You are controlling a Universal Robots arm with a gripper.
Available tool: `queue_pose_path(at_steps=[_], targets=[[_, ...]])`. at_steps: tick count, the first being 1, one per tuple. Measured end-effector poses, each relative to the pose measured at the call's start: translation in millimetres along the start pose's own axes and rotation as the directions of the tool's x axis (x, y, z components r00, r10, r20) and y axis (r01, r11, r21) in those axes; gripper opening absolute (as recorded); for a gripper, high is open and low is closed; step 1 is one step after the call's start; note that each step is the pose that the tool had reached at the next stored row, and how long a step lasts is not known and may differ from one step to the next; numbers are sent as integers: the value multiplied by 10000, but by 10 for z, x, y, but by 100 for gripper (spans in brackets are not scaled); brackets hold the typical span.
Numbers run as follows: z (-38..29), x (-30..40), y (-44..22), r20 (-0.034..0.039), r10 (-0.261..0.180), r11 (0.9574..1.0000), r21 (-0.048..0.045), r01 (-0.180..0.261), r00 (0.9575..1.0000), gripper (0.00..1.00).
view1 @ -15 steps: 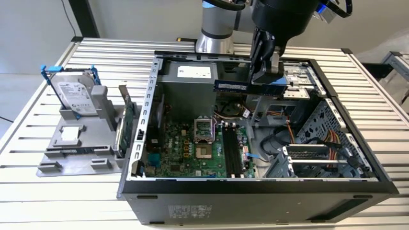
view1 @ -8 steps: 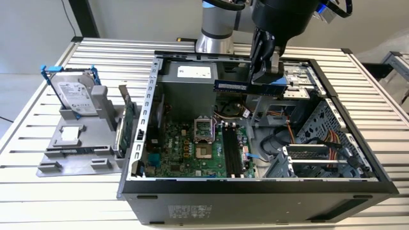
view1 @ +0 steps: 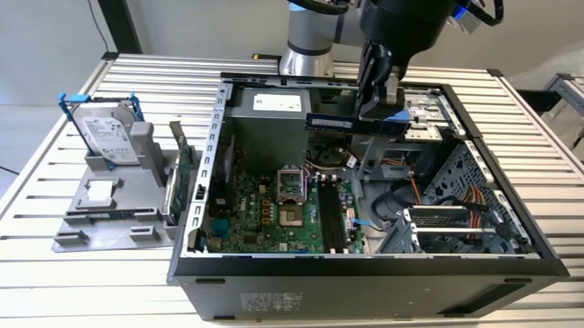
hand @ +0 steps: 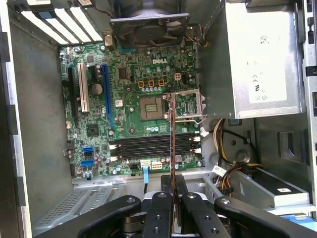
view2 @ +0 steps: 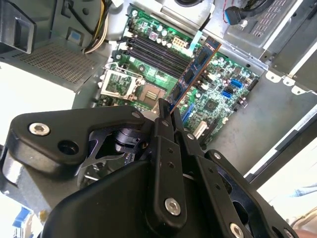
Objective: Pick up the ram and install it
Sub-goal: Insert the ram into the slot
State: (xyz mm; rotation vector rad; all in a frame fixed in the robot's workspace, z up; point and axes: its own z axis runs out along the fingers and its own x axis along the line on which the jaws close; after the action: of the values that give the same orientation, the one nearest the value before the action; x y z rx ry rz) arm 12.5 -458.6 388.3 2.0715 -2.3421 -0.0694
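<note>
The tool grips the ram near its middle, holding it in the air over the open computer case on the desk (thin edge down, likely to suit the memory slots, though turned crosswise to them).

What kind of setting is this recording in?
Likely a lab bench for PC assembly: an open PC case on a slatted metal table, a hard drive in a grey holder beside it, and the gripper holding the ram over the case.
</note>
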Motion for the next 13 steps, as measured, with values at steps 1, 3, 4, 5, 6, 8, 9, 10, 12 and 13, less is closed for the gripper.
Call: queue_pose_path(at_steps=[1,3,4,5,6,8,9,10,12,13], targets=[[1,0,0,3,37,10000,1,-37,10000,0],[0,0,0,5,112,9999,2,-112,9999,0],[0,0,0,7,156,9999,3,-156,9999,0],[0,0,0,9,196,9998,4,-196,9998,0],[0,0,0,10,241,9997,4,-241,9997,0],[0,0,0,14,305,9995,6,-305,9995,0],[0,0,0,15,337,9994,6,-337,9994,0],[0,0,0,17,367,9993,7,-367,9993,0],[0,0,0,18,432,9991,8,-432,9991,0],[0,0,0,21,465,9989,9,-465,9989,0]])
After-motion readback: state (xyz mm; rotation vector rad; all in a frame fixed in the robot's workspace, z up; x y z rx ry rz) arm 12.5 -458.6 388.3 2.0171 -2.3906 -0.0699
